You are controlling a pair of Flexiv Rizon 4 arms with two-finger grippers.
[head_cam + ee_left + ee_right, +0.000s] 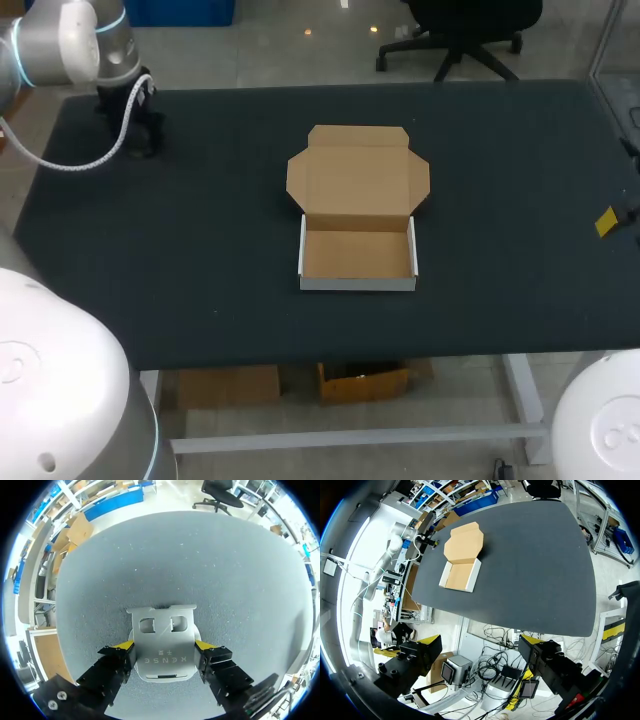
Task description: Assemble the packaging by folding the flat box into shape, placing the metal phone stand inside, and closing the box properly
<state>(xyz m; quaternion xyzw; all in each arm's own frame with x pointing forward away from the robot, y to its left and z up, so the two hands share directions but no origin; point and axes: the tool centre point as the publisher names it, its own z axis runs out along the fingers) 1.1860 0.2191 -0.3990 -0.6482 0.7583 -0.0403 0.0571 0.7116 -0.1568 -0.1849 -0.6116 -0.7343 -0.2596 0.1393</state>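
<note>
The cardboard box stands folded in the middle of the black table, white outside and brown inside. Its lid lies open toward the far edge, and the tray is empty. At the far left corner my left gripper points down at the table. The left wrist view shows it shut on the silver metal phone stand, a yellow tip pressed against each side, the stand resting on the tabletop. My right gripper hangs open and empty high up on the right, far from the box.
The black tabletop holds nothing else around the box. Open surface lies between the left gripper and the box, and to the box's right.
</note>
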